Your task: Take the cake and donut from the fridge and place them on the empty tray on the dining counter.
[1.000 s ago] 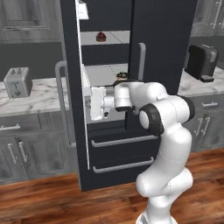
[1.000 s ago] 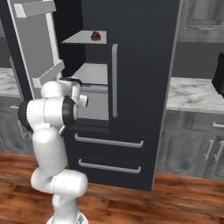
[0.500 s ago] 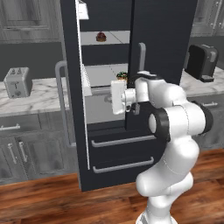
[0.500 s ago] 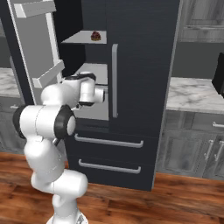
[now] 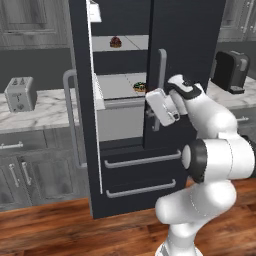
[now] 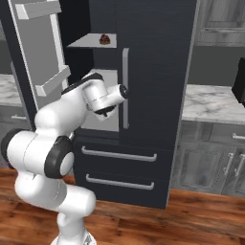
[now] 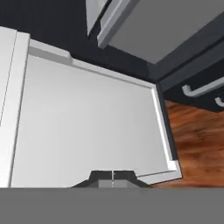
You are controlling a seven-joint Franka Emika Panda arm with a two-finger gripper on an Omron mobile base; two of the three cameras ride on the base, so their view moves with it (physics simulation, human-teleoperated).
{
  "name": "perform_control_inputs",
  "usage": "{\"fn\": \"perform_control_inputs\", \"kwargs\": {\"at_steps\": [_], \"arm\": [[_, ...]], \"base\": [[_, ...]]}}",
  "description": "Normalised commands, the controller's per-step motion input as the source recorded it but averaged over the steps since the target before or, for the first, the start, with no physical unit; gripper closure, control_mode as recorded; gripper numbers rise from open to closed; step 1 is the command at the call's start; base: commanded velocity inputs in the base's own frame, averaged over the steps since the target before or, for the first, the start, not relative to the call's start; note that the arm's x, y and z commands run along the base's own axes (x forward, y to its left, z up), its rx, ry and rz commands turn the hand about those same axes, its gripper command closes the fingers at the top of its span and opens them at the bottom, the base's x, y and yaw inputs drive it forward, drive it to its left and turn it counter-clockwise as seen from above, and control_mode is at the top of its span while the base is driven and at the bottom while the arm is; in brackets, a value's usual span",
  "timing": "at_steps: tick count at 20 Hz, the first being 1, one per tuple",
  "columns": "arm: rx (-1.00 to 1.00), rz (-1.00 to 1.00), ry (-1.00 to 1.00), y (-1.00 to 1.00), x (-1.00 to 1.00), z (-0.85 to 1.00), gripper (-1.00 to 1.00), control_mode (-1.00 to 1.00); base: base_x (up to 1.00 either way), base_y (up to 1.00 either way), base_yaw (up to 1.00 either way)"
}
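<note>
The gripper (image 7: 113, 176) is sitting at the bottom centre of the hand view with its two dark tips pressed together and nothing between them, looking at the pale grey inner face of the fridge's open left door, with a strip of wooden floor (image 7: 197, 144) showing at the right edge. In the left base view the hand is reaching in at the middle of the frame, right beside the long silver handle (image 5: 161, 87) of the closed right-hand door, level with the middle shelf of the fridge (image 5: 190, 30). The donut (image 5: 139, 87) is lying on that middle shelf, just left of and slightly above the hand, and I cannot tell how near it is to the fingers. The cake (image 5: 115, 42) is resting on the shelf above, in the upper centre of the frame; in the right base view it is showing as a small dark dome (image 6: 104, 39) near the top, left of centre. The left door (image 6: 40, 62) is standing open, its white inner racks filling the upper left of the right base view. A toaster (image 5: 21, 93) is sitting on the wall counter at the left edge of the left base view, and a dark coffee machine (image 5: 231, 70) is standing at the right.
</note>
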Motion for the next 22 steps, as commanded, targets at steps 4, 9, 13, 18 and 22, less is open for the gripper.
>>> {"fn": "perform_control_inputs", "kwargs": {"at_steps": [4,9,13,18,22], "arm": [[-0.77,-0.19,-0.56,-0.50,0.00,-0.13,1.00,-1.00],[-0.65,-0.16,-0.46,-0.37,0.07,-0.10,1.00,-1.00],[-0.28,-0.12,-0.03,-0.49,0.07,0.00,-1.00,-1.00],[-0.04,-0.03,-0.02,-0.38,0.28,0.24,-1.00,-1.00],[0.01,0.00,0.00,-0.50,0.64,0.07,-1.00,-1.00]], "base": [[0.00,0.00,0.00],[0.00,0.00,0.00],[0.00,0.00,0.00],[0.00,0.00,0.00],[0.00,0.00,0.00]]}}
